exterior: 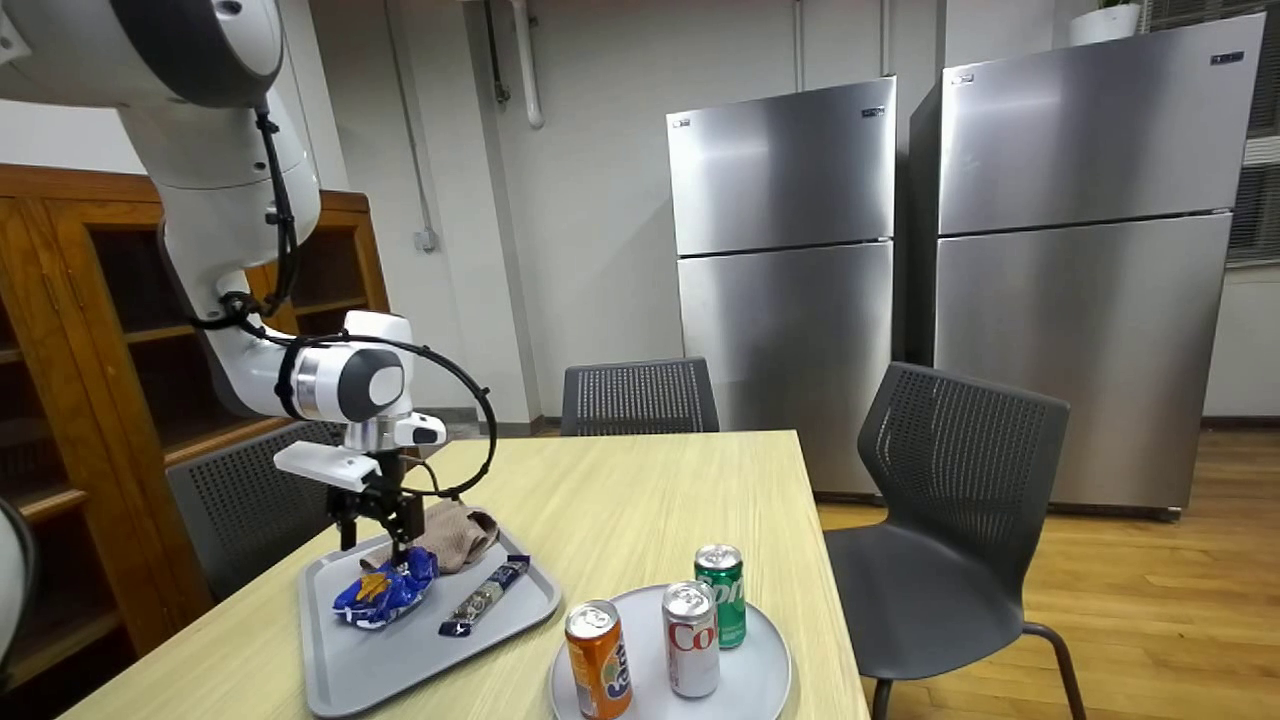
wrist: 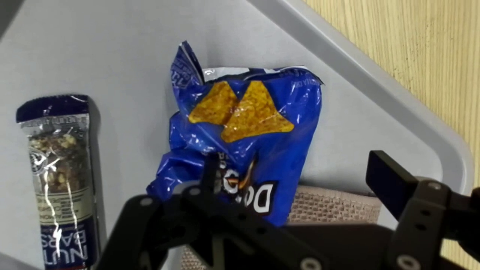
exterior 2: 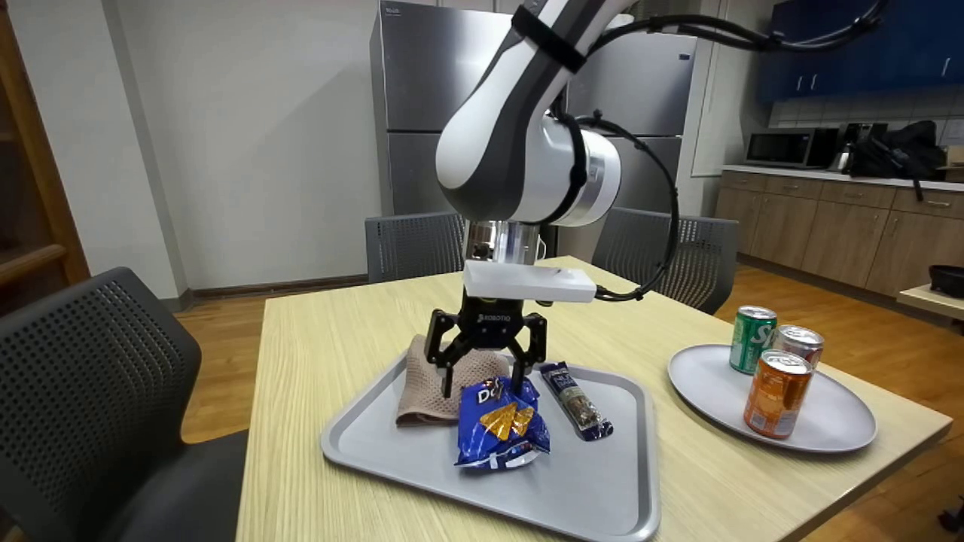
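My gripper (exterior 2: 482, 385) is open and points down over the grey tray (exterior 2: 587, 482). Between and below its fingers is a blue Doritos bag (exterior 2: 501, 433), which lies crumpled on the tray. In the wrist view the left finger of the gripper (wrist: 294, 168) overlaps the bag (wrist: 277, 150) near its logo; I cannot tell whether it touches. The right finger is apart from the bag, over the tray. A brown woven cloth (wrist: 333, 206) lies partly under the gripper. A nut bar (wrist: 62, 180) lies beside the bag and also shows in an exterior view (exterior: 485, 597).
A round grey plate (exterior 2: 697, 376) holds an orange Fanta can (exterior 2: 779, 395), a silver Coke can (exterior: 690, 640) and a green Sprite can (exterior: 722, 595). The tray and plate stand on a light wood table (exterior: 640, 490). Dark chairs (exterior: 950, 520) surround it.
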Available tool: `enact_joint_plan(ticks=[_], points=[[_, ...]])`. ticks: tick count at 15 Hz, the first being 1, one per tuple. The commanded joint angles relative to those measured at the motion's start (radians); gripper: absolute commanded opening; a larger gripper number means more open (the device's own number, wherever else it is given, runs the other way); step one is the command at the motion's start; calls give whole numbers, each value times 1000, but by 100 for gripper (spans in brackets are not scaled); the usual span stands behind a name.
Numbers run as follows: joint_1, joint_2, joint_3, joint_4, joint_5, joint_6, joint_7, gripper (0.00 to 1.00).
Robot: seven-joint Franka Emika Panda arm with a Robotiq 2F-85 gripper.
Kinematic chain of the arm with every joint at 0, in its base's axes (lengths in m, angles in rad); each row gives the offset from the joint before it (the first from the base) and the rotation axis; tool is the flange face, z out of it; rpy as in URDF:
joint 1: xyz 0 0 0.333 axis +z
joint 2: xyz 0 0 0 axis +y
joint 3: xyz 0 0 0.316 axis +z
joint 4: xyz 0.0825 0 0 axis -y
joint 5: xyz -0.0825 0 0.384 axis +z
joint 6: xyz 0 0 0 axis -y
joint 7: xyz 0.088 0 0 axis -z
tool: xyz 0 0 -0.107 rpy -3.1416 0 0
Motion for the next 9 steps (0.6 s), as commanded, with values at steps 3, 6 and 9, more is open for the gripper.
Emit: enact_joint_plan(ticks=[3, 6, 9], points=[[11, 2, -13, 15, 4, -32, 8, 100], [21, 6, -32, 13, -11, -22, 30, 100], [20, 16, -35, 17, -11, -15, 20, 100]])
